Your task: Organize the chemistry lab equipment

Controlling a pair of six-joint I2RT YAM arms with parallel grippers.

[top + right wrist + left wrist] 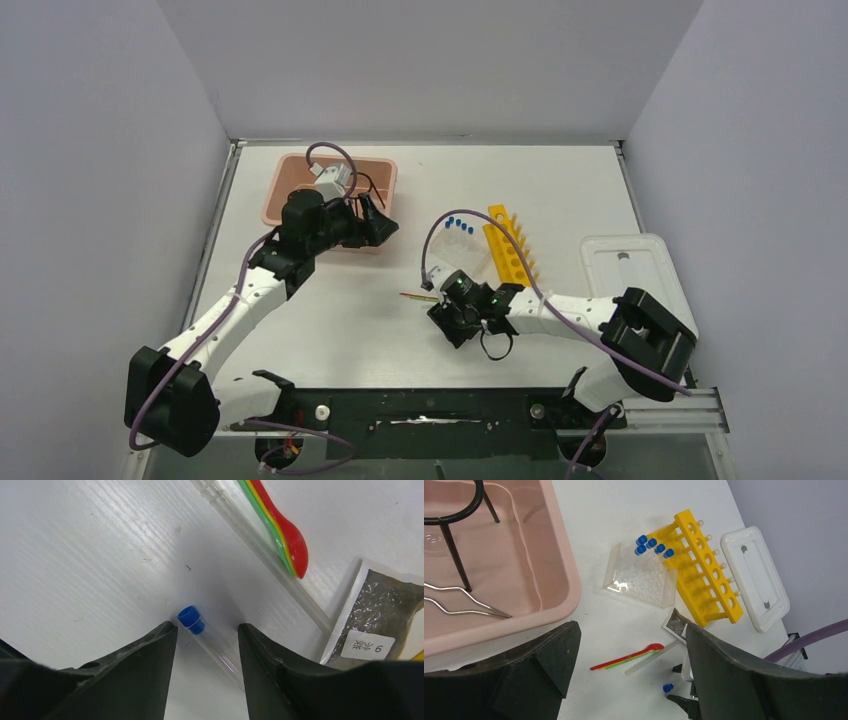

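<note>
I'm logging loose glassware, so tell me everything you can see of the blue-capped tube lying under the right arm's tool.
The blue-capped tube is a slim, clear cylinder with a round blue cap on one end; it looks empty. It lies flat on the white table, diagonally between the fingers of the open right tool, which flank it without touching. Its other end is hidden behind one finger.

Body check: left arm (235,305) and right arm (560,312) have white link shells, black joint housings and a bulky black block at the end far from the fingers. A purple cable (330,145) loops behind each set of fingers. Left gripper (629,640) and right gripper (206,630) have matt black wedge fingers (145,670) with scuffed grey edges. Two green lights (462,284) sit behind the right fingers.
</note>
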